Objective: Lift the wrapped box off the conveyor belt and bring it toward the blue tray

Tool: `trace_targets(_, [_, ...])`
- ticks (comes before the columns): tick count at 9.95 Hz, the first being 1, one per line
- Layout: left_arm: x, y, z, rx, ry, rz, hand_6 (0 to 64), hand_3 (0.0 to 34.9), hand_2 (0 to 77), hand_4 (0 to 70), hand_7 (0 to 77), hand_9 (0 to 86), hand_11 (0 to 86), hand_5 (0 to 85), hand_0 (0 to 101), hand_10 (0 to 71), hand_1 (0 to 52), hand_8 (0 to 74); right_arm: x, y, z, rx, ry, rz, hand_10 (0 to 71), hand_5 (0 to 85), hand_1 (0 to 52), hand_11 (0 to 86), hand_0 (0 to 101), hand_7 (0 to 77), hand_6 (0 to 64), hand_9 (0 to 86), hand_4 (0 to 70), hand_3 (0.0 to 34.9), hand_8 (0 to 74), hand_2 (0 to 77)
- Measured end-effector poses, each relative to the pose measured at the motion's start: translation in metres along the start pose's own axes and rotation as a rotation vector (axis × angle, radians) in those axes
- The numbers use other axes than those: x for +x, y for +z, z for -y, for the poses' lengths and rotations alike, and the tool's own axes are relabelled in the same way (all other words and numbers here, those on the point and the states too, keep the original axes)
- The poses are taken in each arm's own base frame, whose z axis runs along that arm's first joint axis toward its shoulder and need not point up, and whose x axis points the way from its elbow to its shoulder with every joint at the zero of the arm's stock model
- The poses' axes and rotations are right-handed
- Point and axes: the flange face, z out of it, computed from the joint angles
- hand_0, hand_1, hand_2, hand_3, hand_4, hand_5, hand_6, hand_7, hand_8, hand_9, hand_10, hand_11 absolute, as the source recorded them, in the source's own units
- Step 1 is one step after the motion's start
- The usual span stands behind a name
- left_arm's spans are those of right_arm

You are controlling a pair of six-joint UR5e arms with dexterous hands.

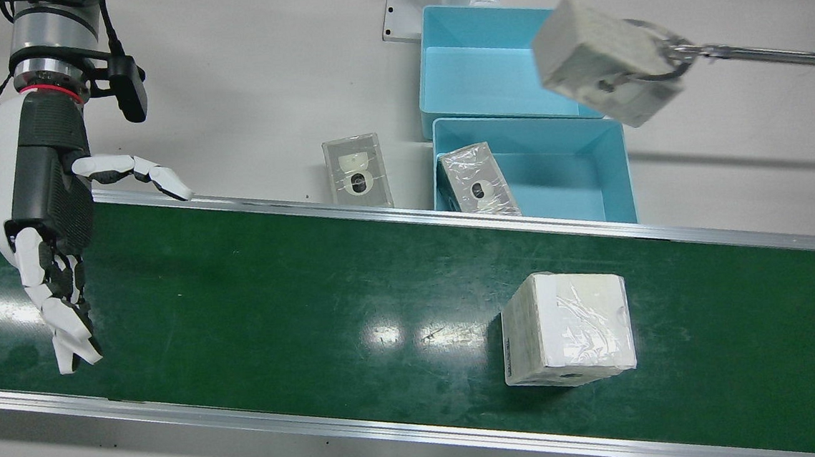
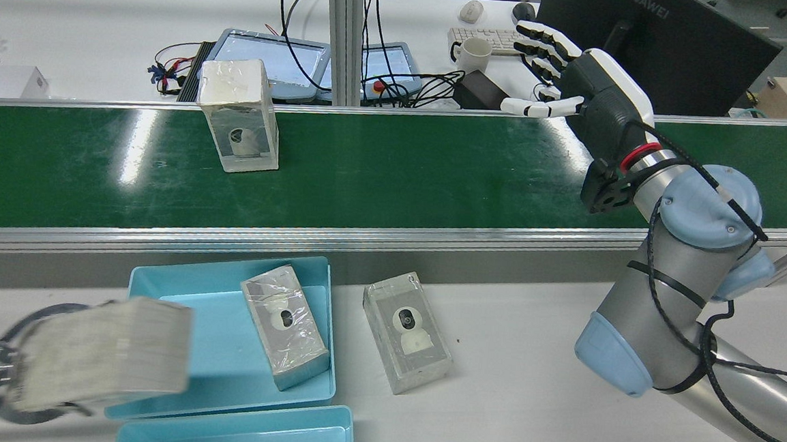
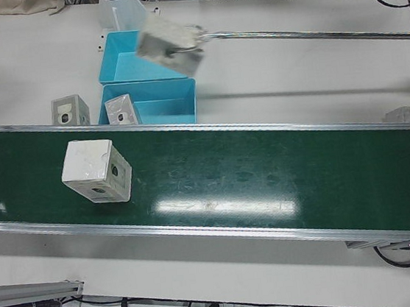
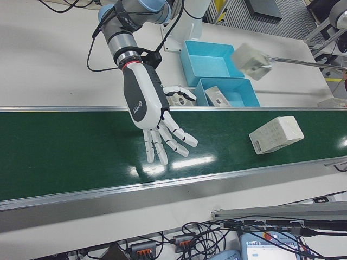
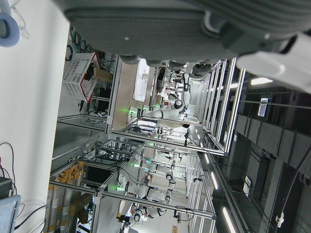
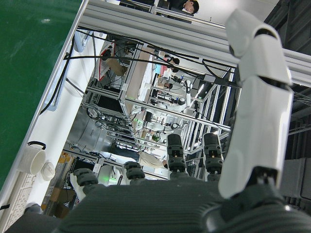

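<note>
Right hand [image 1: 49, 232] spread wide and empty, poised above the conveyor belt [image 1: 277, 309] at its left end in the front view, palm facing down the belt, likely waiting for the load to arrive. Wrapped box [image 1: 566, 328] upright on the belt, well apart from that hand, far to the right, just in front of the blue tray [image 1: 613, 192]. One wrapped package [image 1: 477, 180] already leaning inside the tray; another [image 1: 356, 171] lying on the counter [image 1: 261, 88] just left of it. A blurred box [image 1: 600, 57] gripped by a long pole tool [image 1: 768, 54] over the trays. Left hand seen only in its own camera [image 5: 194, 29], too close to tell open or closed.
</note>
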Motion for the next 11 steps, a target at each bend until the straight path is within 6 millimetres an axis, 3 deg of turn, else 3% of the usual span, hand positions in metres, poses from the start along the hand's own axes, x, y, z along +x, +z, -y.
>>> trace_targets(4, [0.0,0.0,0.0,0.0,0.0,0.0,0.0,0.0,0.5,0.0,0.5,0.0,0.0,0.5,0,0.5,0.0,0.5,0.003,0.001,0.003,0.008,-0.005,-0.005,2.2,19.1,14.7,4.4,45,18.0,0.0,7.1,5.4,29.8,1.1,24.0])
trace_targets(6, [0.0,0.0,0.0,0.0,0.0,0.0,0.0,0.0,0.5,0.5,0.5,0.0,0.0,0.5,0,0.5,0.0,0.5,0.008,0.004,0.004,0.013,-0.008,-0.01,3.3,16.9,13.1,4.4,45,16.9,0.0,6.5,3.3,29.8,1.1,18.5])
trace_targets(11, [0.0,0.0,0.0,0.0,0.0,0.0,0.0,0.0,1.1,0.5,0.5,0.0,0.0,0.5,0,0.5,0.0,0.5,0.03,0.026,-0.013,0.008,-0.006,-0.032,3.3,16.9,13.1,4.4,45,16.4,0.0,6.5,1.6,29.9,2.2,16.4])
